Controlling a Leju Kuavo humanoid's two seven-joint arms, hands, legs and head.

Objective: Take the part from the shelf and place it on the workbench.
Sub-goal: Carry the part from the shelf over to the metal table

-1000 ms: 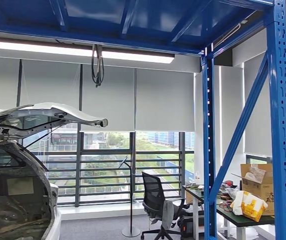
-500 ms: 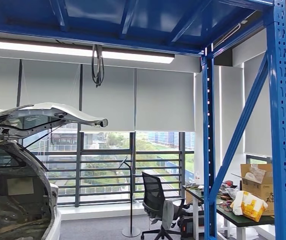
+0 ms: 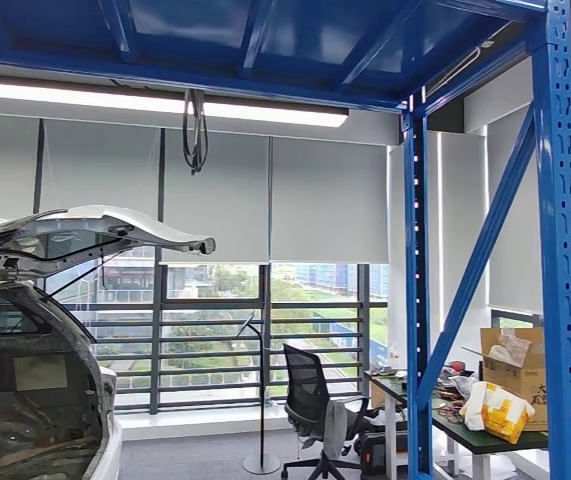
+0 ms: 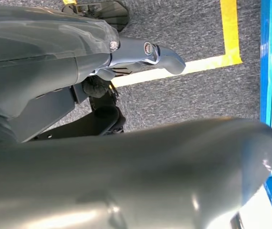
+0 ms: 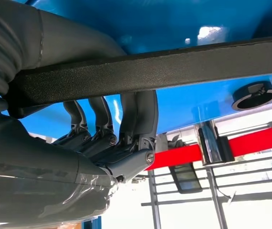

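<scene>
Right wrist view puts the right robot hand (image 5: 120,143) up against a long black bar, the part (image 5: 152,69), with dark fingers (image 5: 137,114) curled over its edge while the thumb lies along its upper side; the hold looks closed around the bar, under the blue shelf (image 5: 170,24) panel. Beyond it, toward 4 o'clock in that picture, runs a red strip (image 5: 249,140) with window railings behind. To do this step well, I judge the hand should keep its clamp firm and lift the bar level before drawing it out, since a long piece held near one end will tend to tip and could catch the blue frame. Left wrist view shows the left robot hand (image 4: 145,50) hanging over grey carpet and a yellow floor line (image 4: 199,64); whether it is released or clenched I cannot tell. Head view looks high: blue upright (image 3: 561,250) at 3 o'clock, a cluttered desk (image 3: 463,435) at 4 o'clock, a car with raised tailgate (image 3: 93,230) at 9 o'clock.
</scene>
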